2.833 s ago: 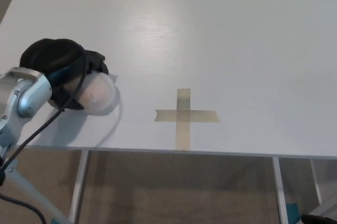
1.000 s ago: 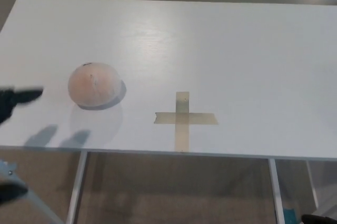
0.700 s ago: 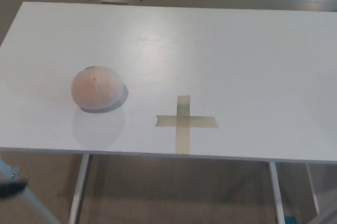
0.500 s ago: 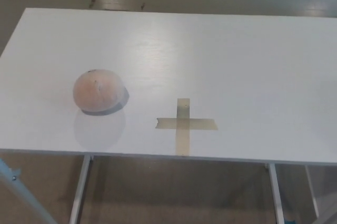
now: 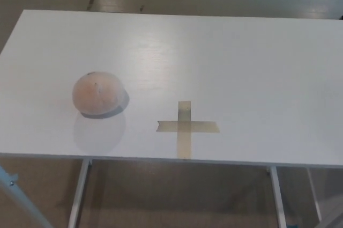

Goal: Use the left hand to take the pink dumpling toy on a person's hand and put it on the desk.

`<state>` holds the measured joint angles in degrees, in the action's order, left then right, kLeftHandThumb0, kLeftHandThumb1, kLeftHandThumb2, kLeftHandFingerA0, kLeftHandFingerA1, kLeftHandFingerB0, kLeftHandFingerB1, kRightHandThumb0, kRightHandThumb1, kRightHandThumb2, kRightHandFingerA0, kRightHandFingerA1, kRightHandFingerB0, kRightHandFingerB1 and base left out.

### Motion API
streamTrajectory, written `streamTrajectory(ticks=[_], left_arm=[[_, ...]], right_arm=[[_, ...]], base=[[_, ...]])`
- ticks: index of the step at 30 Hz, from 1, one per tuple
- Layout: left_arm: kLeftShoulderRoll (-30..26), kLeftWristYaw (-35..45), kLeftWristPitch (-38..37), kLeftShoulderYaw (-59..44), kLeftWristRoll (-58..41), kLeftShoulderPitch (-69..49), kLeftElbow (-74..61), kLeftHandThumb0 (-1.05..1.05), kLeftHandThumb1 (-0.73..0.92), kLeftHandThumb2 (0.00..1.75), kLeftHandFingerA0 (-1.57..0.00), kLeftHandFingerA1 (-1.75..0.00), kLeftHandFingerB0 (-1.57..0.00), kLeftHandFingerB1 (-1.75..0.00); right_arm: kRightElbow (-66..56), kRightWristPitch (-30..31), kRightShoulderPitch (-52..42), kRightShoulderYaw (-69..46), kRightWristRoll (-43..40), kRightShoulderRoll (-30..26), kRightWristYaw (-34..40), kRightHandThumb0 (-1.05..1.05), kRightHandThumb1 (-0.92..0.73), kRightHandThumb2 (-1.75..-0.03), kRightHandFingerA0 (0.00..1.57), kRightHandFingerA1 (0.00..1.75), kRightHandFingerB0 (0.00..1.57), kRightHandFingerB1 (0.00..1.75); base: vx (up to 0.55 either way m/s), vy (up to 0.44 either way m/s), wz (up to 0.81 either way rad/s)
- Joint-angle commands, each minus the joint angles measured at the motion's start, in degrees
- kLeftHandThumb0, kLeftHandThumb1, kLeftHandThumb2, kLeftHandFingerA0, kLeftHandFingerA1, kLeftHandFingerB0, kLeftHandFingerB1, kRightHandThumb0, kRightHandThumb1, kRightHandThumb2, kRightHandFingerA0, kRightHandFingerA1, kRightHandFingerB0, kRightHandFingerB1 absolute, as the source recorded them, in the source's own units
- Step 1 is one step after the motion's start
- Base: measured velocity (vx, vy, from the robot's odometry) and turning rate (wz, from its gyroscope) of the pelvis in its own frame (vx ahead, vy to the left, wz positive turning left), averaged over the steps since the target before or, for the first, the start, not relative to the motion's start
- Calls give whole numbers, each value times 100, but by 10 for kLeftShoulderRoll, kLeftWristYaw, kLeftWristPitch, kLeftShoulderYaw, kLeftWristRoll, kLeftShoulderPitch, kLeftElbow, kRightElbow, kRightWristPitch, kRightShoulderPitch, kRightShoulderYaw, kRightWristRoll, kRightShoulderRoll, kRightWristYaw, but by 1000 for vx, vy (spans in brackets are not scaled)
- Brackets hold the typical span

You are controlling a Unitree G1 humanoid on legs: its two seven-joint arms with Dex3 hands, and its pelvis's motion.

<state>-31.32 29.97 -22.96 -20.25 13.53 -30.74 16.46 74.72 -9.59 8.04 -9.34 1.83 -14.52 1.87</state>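
Observation:
The pink dumpling toy [image 5: 97, 93], a round pale-pink ball with a seam down its front, rests on the white desk [image 5: 225, 61] toward the front left. Nothing touches it. Neither of my hands shows in the head view, and no person's hand is in view either.
A cross of tan tape [image 5: 186, 127] is stuck to the desk near its front edge, right of the toy. The desk's metal legs [image 5: 78, 196] show below the front edge, over a brown floor. A grey bar [image 5: 21, 201] crosses the bottom left corner.
My left hand let go of the toy and drew back off the left edge, out of view. The toy stays on the desk. The camera has tilted slightly, shifting the whole picture down.

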Motion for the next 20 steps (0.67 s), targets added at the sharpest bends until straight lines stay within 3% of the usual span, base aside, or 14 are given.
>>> streamTrajectory(ticks=[1, 20], left_arm=[[-9, -19, 191, 67, 35, 234, 441, -53, 49, 85, -37, -51, -24, -44], [-21, -14, 151, 93, -3, 270, 532, -58, 51, 85, -38, -50, -26, -44]], right_arm=[[8, -5, -30, 11, 14, 5, 15, -20, -67, -59, 64, 46, 52, 42], [7, -3, -24, 16, 11, 1, 4, -20, -67, -60, 64, 47, 53, 43]], base=[[0, 0, 0], [0, 0, 0]])
